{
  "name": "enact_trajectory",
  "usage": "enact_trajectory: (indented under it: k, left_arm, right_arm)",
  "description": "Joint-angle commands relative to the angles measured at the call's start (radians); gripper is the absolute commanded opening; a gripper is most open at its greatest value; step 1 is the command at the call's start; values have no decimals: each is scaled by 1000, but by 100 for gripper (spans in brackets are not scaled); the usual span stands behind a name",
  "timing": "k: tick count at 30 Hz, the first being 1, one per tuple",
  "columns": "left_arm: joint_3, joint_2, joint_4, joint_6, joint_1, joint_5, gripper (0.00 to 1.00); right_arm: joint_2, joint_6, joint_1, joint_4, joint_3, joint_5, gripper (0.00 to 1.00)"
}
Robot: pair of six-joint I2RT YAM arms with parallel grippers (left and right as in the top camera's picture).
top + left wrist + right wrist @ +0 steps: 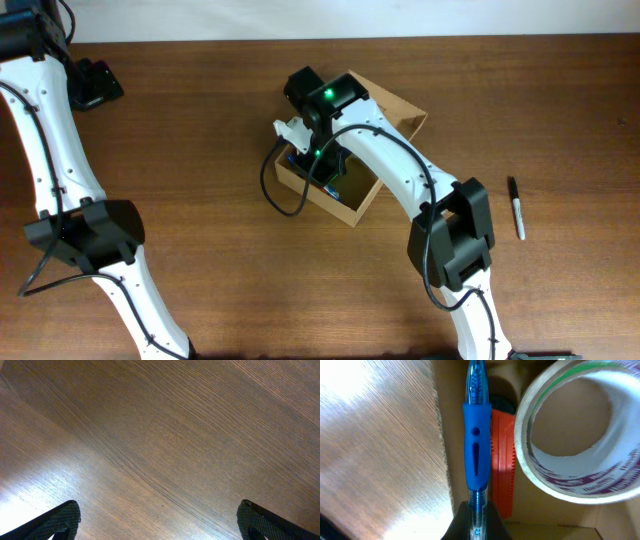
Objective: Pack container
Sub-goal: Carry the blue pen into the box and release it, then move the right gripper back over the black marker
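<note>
Right gripper (476,521) is clamping the blue pen (475,455) by its tail, with the barrel pointing to 12 o'clock just inside the container (340,205) wall. It's likely slotting the pen into the gap beside the orange item (502,465), with the tape roll (560,485) at the pen's 3 o'clock. Container is sitting mid-table, top open. Left gripper (159,519) is hovering over bare table (160,435), jaws spread wide and holding nothing. Marker (517,208) is lying at the container's 3 o'clock, probably next.

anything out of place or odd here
Nothing looks spilled or damaged. The one stray is a black marker lying alone on the table, right of the container and outside it. The right gripper holds a blue pen over the container's interior, beside a tape roll.
</note>
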Motion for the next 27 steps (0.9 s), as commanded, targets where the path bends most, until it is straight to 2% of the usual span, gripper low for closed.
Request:
enact_trajectory:
  k: [1,11,18,27]
  left_arm:
    - [-2,-17,-1,12,6,3,100]
    - [-2,-17,-1,12,6,3,100]
    - [-2,-17,-1,12,6,3,100]
    - [-2,-17,-1,12,6,3,100]
  right_arm:
    - [7,-8,-1,19,-68,-10,4]
    - [7,-9,-1,47,-121,-9,4]
    - [7,-8,-1,47,-121,-9,28]
    - [-18,-4,-2,22,-2,-1,32]
